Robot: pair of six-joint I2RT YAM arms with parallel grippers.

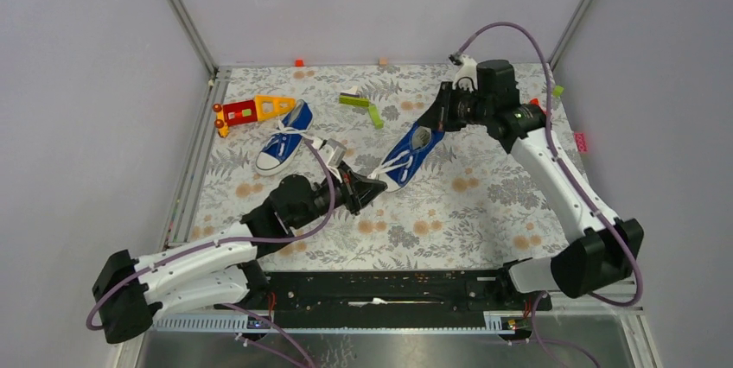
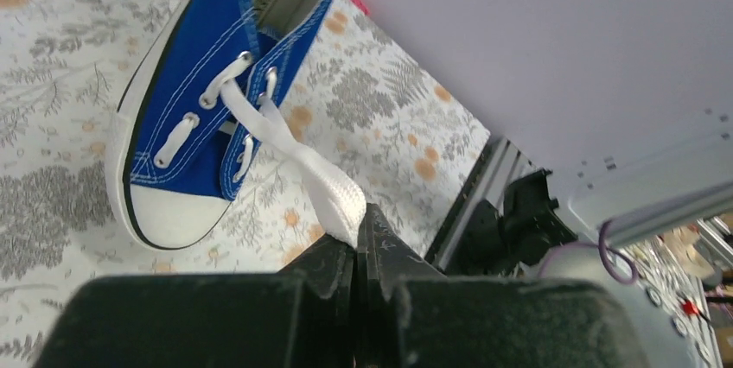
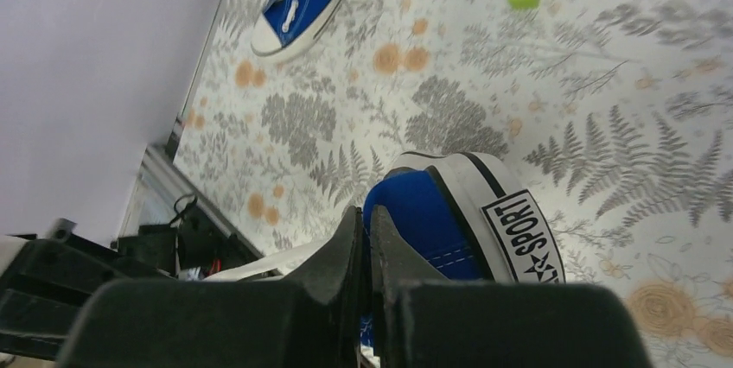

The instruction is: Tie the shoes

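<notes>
Two blue shoes with white laces and toe caps are on or above the floral mat. One shoe (image 1: 283, 145) lies at the left, also visible in the right wrist view (image 3: 307, 1). The other shoe (image 1: 406, 154) is held in the air over the middle, with its toe towards me. My left gripper (image 1: 373, 188) sits just off that toe, shut on a flat white lace (image 2: 302, 169) that runs taut from the shoe's eyelets (image 2: 216, 83) into the fingertips (image 2: 361, 228). My right gripper (image 3: 366, 217) is at the heel (image 3: 449, 221) of the same shoe, shut on the blue heel fabric.
A red-orange-yellow toy (image 1: 251, 111) lies at the back left beside the left shoe. Green pieces (image 1: 363, 104) lie at the back middle. Small blocks (image 1: 299, 63) sit along the far edge. Metal frame rails (image 1: 194, 161) and grey walls border the mat.
</notes>
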